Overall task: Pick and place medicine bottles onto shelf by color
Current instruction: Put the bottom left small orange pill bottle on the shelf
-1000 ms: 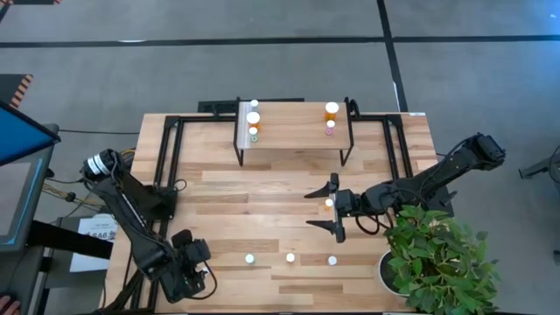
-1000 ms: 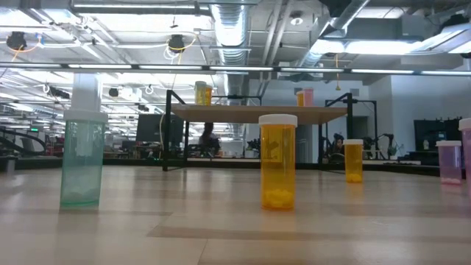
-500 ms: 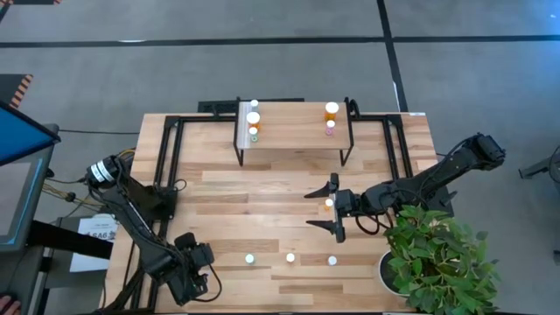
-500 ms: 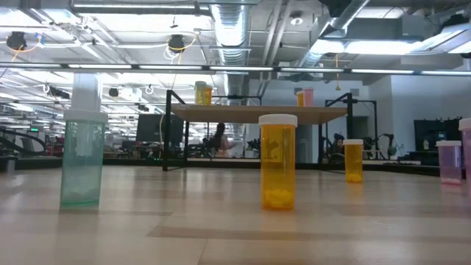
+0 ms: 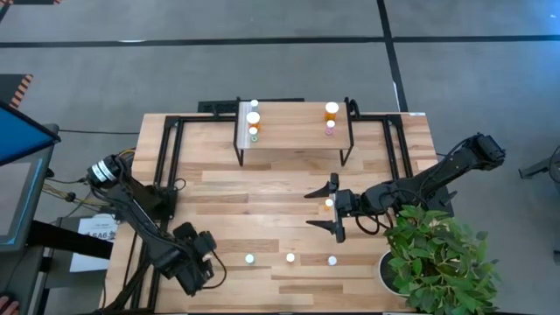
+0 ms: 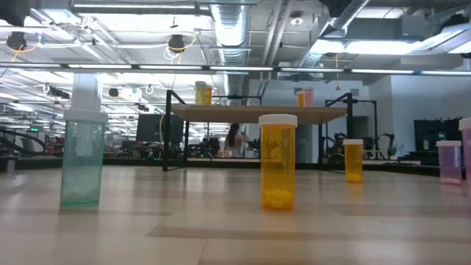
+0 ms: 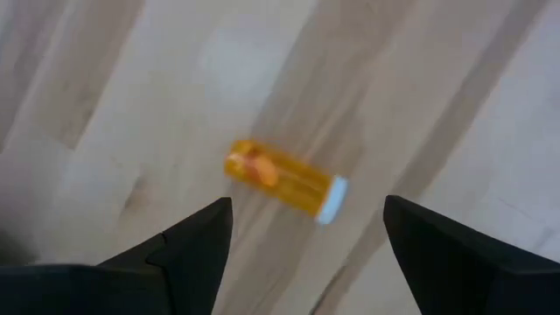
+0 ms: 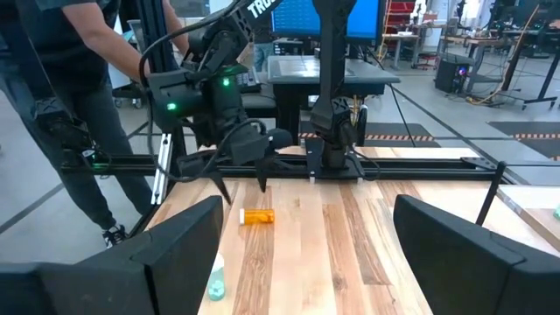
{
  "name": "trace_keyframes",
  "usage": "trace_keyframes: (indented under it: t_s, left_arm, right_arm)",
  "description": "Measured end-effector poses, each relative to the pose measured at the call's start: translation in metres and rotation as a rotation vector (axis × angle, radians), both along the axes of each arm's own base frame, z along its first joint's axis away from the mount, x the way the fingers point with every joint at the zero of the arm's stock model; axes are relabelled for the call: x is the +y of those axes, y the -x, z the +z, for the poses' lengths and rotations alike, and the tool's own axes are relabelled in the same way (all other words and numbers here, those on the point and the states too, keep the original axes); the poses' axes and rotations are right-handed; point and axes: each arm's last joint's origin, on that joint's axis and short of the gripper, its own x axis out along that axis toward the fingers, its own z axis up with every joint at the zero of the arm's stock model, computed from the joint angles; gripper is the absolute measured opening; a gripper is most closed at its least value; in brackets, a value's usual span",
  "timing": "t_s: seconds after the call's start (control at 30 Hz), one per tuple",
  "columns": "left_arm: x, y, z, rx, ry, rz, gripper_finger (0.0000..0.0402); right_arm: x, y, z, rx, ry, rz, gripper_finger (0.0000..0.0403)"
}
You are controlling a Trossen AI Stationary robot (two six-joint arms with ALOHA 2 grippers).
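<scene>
An orange medicine bottle [image 7: 284, 179] lies on its side on the wood near the table's near left corner. My left gripper [image 7: 306, 232] hangs open above it, pointing down, one finger on either side and clear of it. My right gripper [image 5: 335, 208] stands open and level over the table's middle right, with nothing between its fingers in its wrist view. An orange bottle [image 5: 329, 204] stands on the table under it. The shelf [image 5: 293, 124] stands at the far middle, with bottles [image 5: 254, 118] on its left end and an orange [image 5: 332, 109] and a pink one [image 5: 330, 129] on its right.
Three bottles stand in a row near the front edge: green [image 6: 81, 158], orange [image 6: 278, 162] and pink [image 6: 449, 162]. A potted plant [image 5: 437, 254] fills the near right corner. Black frame rails [image 5: 171, 149] run beside the shelf. A person stands beyond the table's left edge [image 8: 52, 105].
My left gripper has moved a little toward the table's far edge and down toward the lying orange bottle, tipping steeper. Its fingers stay open. My right arm has kept still.
</scene>
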Motion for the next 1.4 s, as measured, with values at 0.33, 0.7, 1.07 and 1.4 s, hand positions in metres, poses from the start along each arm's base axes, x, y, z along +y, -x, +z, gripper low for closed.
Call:
trace_keyframes:
  t_s: [0.33,0.7,1.07,1.4]
  left_arm:
    - [0.003,-0.002,-0.001,0.099,-0.135,-0.571,0.0284]
    - [0.006,-0.002,-0.001,0.222,-0.197,-1.07,0.0283]
    - [0.015,-0.019,-0.007,0.281,-0.104,-1.248,0.0283]
    - [0.009,-0.03,-0.044,0.419,-0.087,-1.352,0.0283]
  right_arm:
    - [0.0,0.0,0.0,0.003,0.001,0.0,0.0357]
    - [0.0,0.0,0.0,0.005,0.002,-0.001,0.0357]
    - [0.0,0.0,0.0,0.005,0.002,-0.001,0.0357]
    - [0.0,0.0,-0.003,0.026,0.011,-0.001,0.0357]
